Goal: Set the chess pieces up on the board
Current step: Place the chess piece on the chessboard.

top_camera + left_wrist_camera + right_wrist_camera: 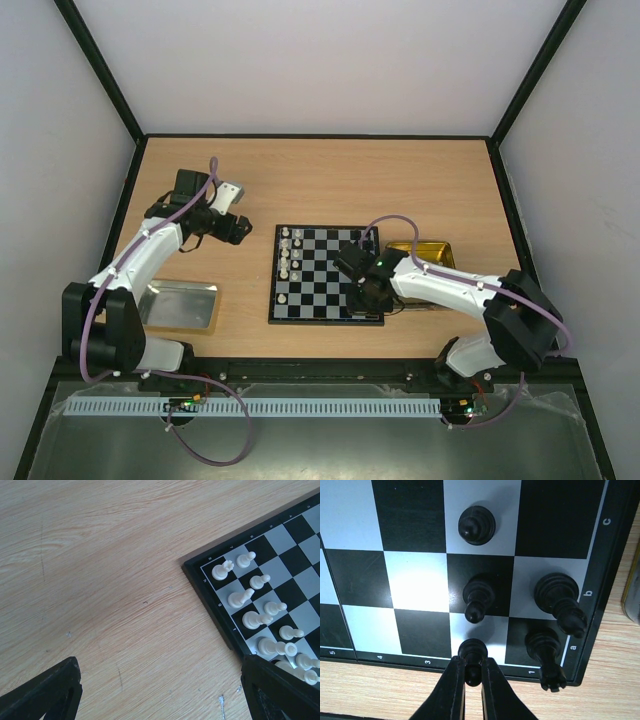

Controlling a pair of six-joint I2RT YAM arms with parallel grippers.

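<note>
Squinting at the right wrist view: has the right gripper [472,672] actually got hold of something, or is it just parked there? (rookie_k)

Looks like it has, yeah. Its two black fingers are pulled in to a thin slit, and a tiny black plastic pawn [472,652] is pinched between the tips, pads against both sides as far as I can tell. That pawn sits on a white square in the outermost row of the small square chessboard [415,587] with black and white checks and a dark border, right at its edge. (benchmod)

Anything else on that side of the chessboard? (rookie_k)

Two more black pawns [479,600] in the same file, further in. Two bigger black pieces [560,597] stand along the border, one on the corner square; it could be a rook, hard to say. A gold rectangular tray [430,248] lies just beside the chessboard there, partly under the arm. (benchmod)

And the other arm? (rookie_k)

The left gripper [160,665] has its jaws spread wide with nothing between them. It hangs over the light wooden table [100,580], just off the opposite corner of the chessboard. The little white pieces [256,619] stand there in two rows. A silver rectangular tray [185,305] lies off that side too, apart from the chessboard. (benchmod)
</note>
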